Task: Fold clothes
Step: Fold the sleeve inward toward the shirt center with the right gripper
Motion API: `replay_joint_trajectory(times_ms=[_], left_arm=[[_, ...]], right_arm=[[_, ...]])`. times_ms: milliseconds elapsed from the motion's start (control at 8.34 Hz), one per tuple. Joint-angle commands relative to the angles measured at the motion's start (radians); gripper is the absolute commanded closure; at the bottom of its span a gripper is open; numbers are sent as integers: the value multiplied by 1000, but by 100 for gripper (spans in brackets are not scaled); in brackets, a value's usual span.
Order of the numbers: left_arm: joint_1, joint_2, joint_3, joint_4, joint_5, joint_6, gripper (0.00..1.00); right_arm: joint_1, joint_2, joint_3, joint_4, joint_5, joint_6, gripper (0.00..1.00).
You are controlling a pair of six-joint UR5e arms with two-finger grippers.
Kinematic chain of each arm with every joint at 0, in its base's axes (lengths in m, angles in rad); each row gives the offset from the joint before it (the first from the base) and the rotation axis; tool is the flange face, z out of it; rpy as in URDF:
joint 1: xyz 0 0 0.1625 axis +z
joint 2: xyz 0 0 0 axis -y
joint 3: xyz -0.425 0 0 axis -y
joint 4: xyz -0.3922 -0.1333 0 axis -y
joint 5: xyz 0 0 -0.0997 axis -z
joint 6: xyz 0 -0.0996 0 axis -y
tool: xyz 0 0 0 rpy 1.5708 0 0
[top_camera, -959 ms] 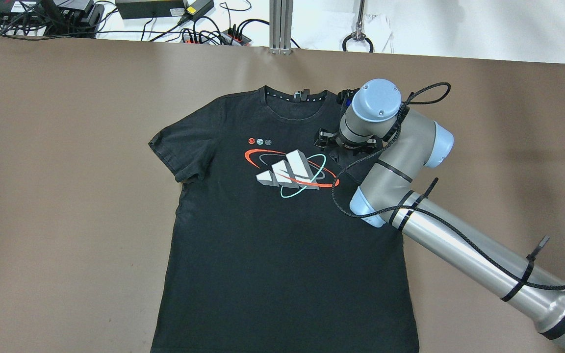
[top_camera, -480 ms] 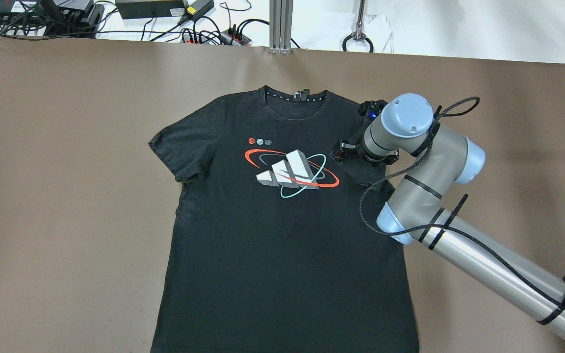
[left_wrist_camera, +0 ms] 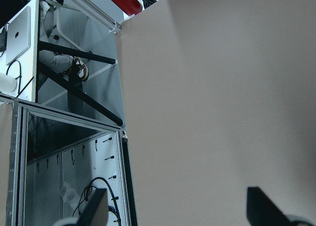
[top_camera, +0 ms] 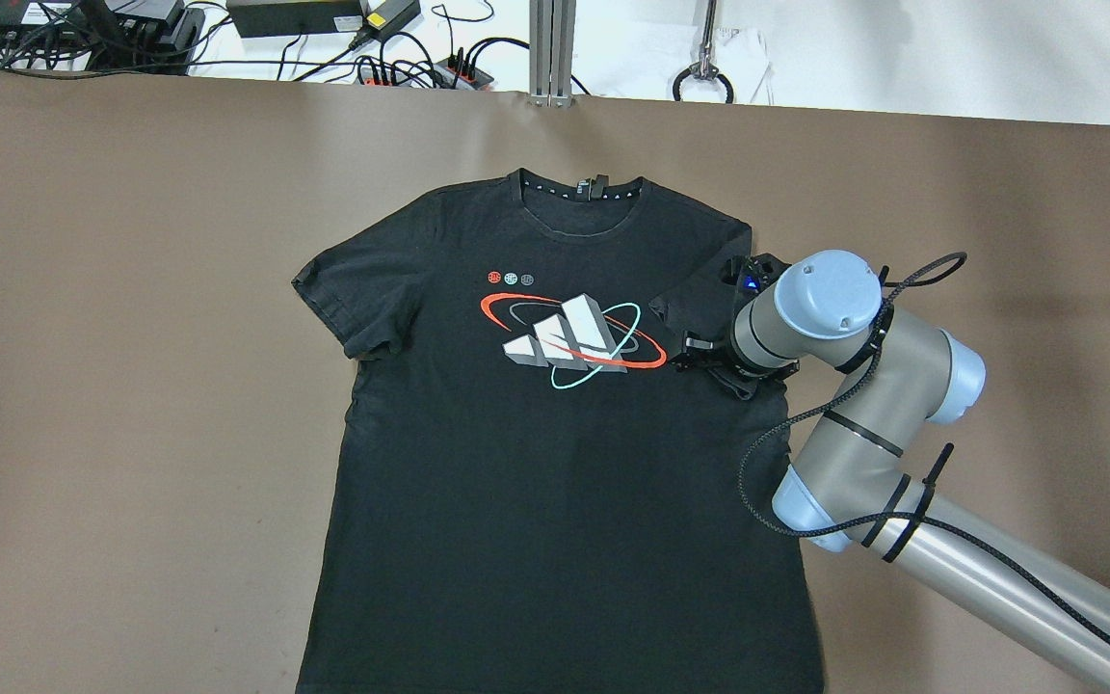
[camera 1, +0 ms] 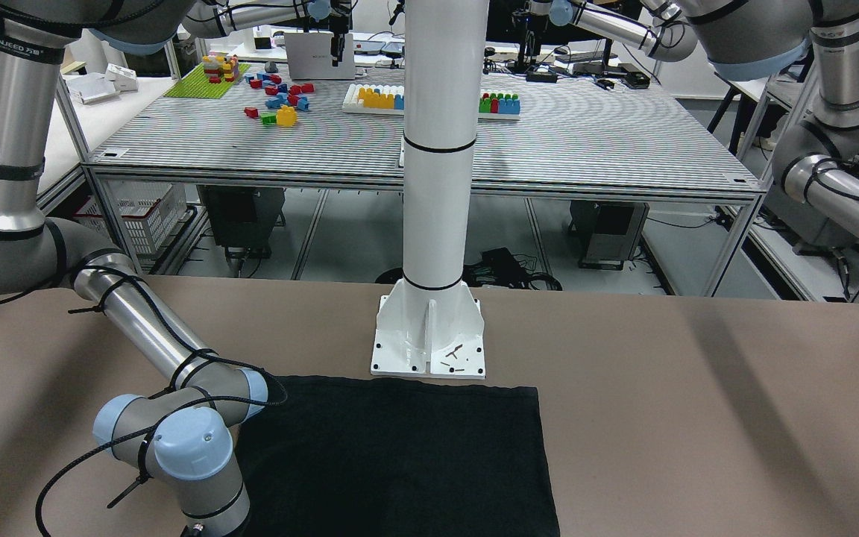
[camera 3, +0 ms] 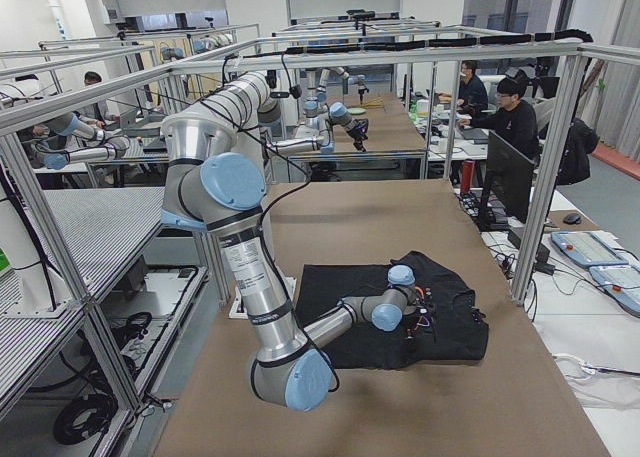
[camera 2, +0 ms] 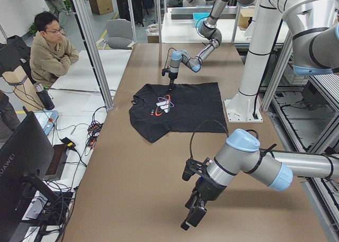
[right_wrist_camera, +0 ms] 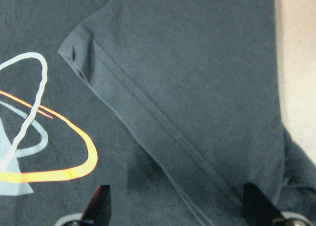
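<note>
A black T-shirt [top_camera: 555,501] with a red, white and teal print lies flat, face up, on the brown table, collar at the far side. Its right sleeve [top_camera: 700,299] is folded inward onto the chest and also shows in the right wrist view [right_wrist_camera: 187,87]. My right gripper [top_camera: 704,355] hovers over that sleeve's near edge; the right wrist view [right_wrist_camera: 177,208] shows its fingers apart and empty. My left gripper [camera 2: 193,210] hangs over bare table far from the shirt, open and empty in the left wrist view [left_wrist_camera: 177,211].
A white pillar [camera 1: 433,186] stands bolted to the table at the shirt's hem [camera 1: 400,447]. Cables and power supplies [top_camera: 324,29] lie beyond the table's far edge. Bare brown table [top_camera: 131,386] lies to the shirt's left and right. A person [camera 2: 50,46] sits beside the table.
My right arm has moved right and toward the robot's side, from near the collar to the folded sleeve's near edge. The sleeve stays folded on the chest.
</note>
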Motion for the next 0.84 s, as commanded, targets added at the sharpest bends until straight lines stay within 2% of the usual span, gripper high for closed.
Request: replay_joint_trajectory(times_ms=[0,240,480,720], left_arm=[[-2,2,-11,-1,1,0,0],[-1,2,-9,1,4,0,0],[1,1,-9,4,-7,-3,0],[62,-57,1,22,-152,-99,0]], right_arm=[[-31,-21,49,0,3,71,6],[-34,-81,110,-2,3,71,6],[-36,-126,222,-49,7,71,6],[-30,-135,302,-129,10,71,5]])
